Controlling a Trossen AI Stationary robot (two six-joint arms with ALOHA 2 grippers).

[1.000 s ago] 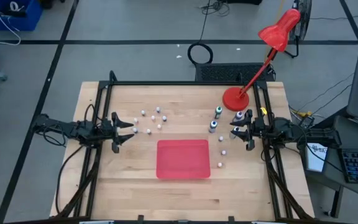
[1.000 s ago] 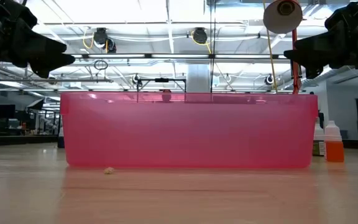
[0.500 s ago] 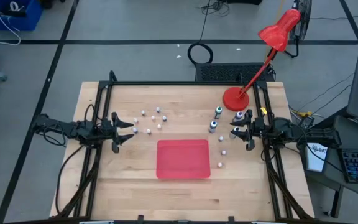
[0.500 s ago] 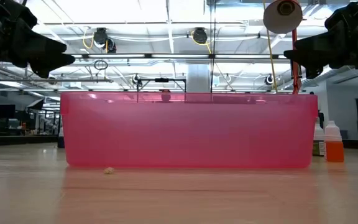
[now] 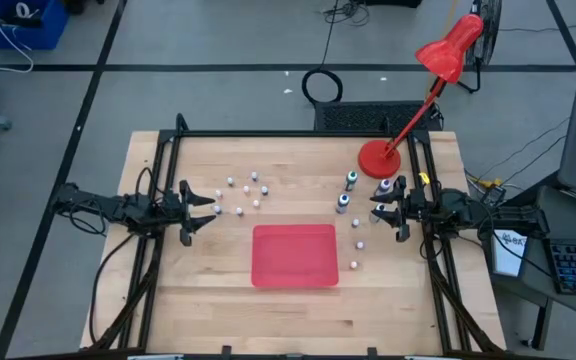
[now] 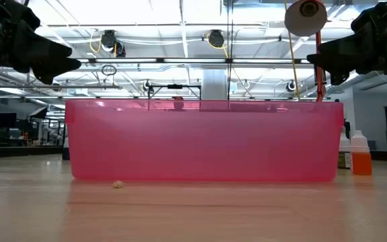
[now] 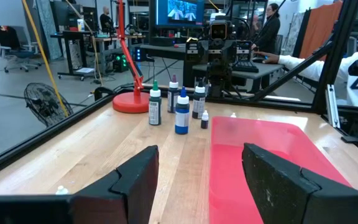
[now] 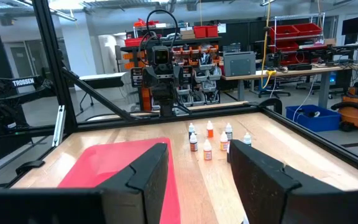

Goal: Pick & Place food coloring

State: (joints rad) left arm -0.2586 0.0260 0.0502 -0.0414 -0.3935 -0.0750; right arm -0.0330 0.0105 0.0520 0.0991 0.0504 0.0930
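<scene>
Nothing's picked yet, looks like the very start. Left gripper [image 5: 208,209] and right gripper [image 5: 378,213] both hover at the surface edges, jaws apart and empty. Bottles [image 5: 348,192] sit scattered around the red tray [image 5: 294,256]. Next: reach for the nearest bottle.

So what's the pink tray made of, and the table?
The tray looks like glossy see-through plastic: ceiling lights and shapes behind it show faintly through its pink wall. The table looks like pale wood, probably smooth-finished, since long board strips and grain show.
</scene>
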